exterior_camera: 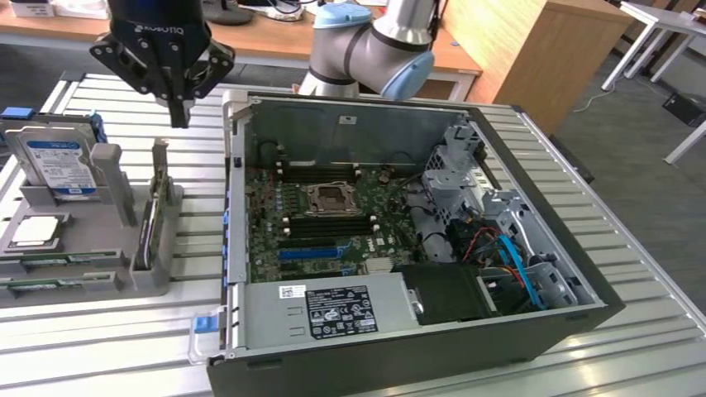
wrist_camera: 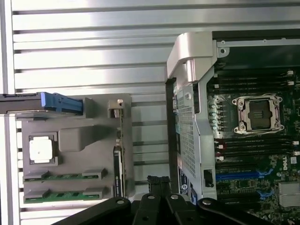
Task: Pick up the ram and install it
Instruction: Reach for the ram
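Note:
Two ram sticks, thin and green, lie flat in the front slots of a grey holder (exterior_camera: 132, 273): one ram stick (exterior_camera: 55, 263) sits behind the other (exterior_camera: 55, 284). The wrist view shows the same two sticks (wrist_camera: 63, 176) (wrist_camera: 63, 194). My black gripper (exterior_camera: 177, 118) hangs high above the slatted table, behind the holder and beside the computer case's left wall. Its fingers are shut with nothing between them. In the wrist view the gripper (wrist_camera: 158, 182) sits between the holder and the case. The motherboard (exterior_camera: 320, 219) lies open inside the case, with memory slots (wrist_camera: 255, 146) next to the processor socket (wrist_camera: 260, 112).
The holder also carries a blue-labelled hard drive (exterior_camera: 55, 165), a processor chip (exterior_camera: 33, 231) and an upright card with a metal bracket (exterior_camera: 160, 207). The open case (exterior_camera: 441, 347) fills the table's middle, with drive cages and cables on the exterior view's right. The arm's base (exterior_camera: 375, 50) stands behind the case.

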### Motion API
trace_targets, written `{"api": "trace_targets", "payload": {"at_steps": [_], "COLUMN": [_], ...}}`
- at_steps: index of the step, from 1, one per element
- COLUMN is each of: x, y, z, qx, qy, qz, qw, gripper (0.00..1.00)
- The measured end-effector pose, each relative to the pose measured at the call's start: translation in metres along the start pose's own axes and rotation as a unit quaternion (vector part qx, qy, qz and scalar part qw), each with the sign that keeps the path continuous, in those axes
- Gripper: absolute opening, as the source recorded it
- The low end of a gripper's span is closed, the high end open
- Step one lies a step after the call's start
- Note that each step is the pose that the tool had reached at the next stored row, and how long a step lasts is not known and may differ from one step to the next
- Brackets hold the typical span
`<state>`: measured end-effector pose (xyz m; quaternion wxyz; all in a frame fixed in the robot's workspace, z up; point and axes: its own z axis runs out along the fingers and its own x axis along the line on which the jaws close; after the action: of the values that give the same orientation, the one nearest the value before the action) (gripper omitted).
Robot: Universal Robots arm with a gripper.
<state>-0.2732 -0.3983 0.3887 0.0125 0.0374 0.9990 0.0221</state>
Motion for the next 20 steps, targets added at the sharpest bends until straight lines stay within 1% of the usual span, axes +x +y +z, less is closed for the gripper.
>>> {"api": "trace_targets", "payload": {"at_steps": [10, 20], "x": [0.024, 0.046], "y": [-0.001, -0.0016], "z": [0.0003, 0.0006], "qx": [0.0, 0.0], "qy": [0.0, 0.0], "qz": [0.0, 0.0], "qw": [1.0, 1.0], "gripper": [0.11, 0.11]}}
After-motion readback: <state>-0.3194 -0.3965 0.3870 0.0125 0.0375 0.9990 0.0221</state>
